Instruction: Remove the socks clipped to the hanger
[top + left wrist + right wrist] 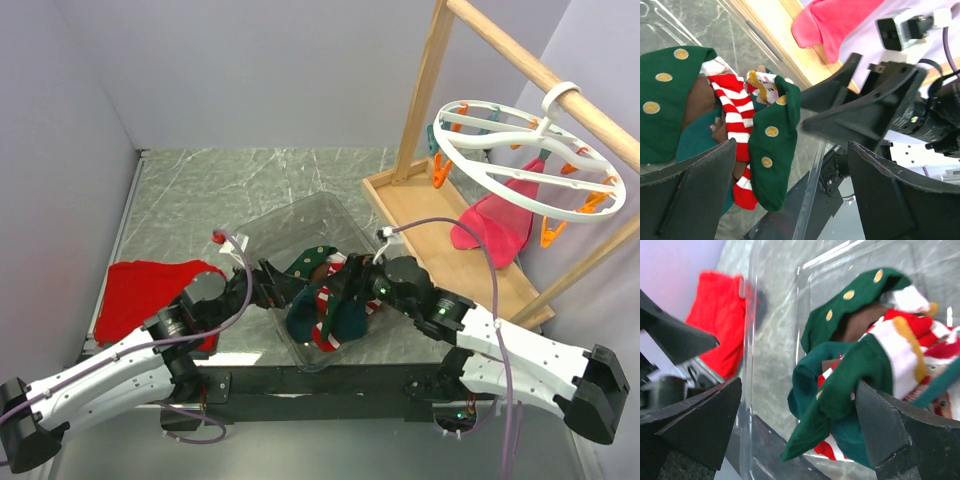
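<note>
Grey table [250, 180] w/ clear bin [300, 215]: green & stripy socks [335, 310] piled inside. L gripper [792, 145] & R gripper [799, 384] hang over them, both spread wide. Pink sock [490, 230] is clipped on the white hanger [480, 105].

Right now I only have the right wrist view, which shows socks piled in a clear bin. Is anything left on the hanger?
Observer: Yes. The top view shows one pink sock hanging from the white hanger.
Operator: Where is the hanger relative to the bin?
Observer: It is behind the bin and to its right, hooked over a wooden rail.
Operator: Is either claw near that sock?
Observer: No. The left claw and the right claw are both open and low at the bin, well short of the hanger.
</note>
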Tool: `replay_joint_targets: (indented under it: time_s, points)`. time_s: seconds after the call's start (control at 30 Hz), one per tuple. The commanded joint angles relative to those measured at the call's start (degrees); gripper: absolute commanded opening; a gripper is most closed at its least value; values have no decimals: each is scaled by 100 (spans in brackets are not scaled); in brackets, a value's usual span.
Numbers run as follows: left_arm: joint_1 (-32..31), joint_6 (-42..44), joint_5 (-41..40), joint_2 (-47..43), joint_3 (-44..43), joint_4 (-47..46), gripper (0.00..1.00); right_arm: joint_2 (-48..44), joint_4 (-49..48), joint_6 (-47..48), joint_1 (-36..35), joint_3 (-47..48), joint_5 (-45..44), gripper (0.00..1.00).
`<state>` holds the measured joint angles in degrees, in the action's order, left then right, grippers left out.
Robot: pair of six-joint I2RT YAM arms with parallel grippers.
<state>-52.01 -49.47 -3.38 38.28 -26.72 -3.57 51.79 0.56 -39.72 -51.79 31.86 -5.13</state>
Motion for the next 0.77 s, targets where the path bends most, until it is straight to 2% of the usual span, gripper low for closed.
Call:
replay_joint_targets:
  time_s: [0.0,0.07,0.27,0.37,0.6,0.73]
  points:
    - [-29,-203,-199,-312,193,173,97,-738,391,-386,-24,58,-682,100]
    - [-29,-282,-93,-497,307,129,97,-1125,541,-509,-24,-126,-857,100]
    - [-37,-423,56,-883,483,76,97,-3050,1235,-992,-33,-654,-1498,100]
    - [-46,-449,65,-1024,510,111,97,-3788,1841,-1406,-33,-812,-1807,100]
    - [-46,-528,100,-1095,589,67,97,-4186,2141,-1986,-33,-1208,-1860,100]
    - [-46,-563,179,-1033,615,-20,97,-4221,1914,-2004,-33,-1453,-1729,100]
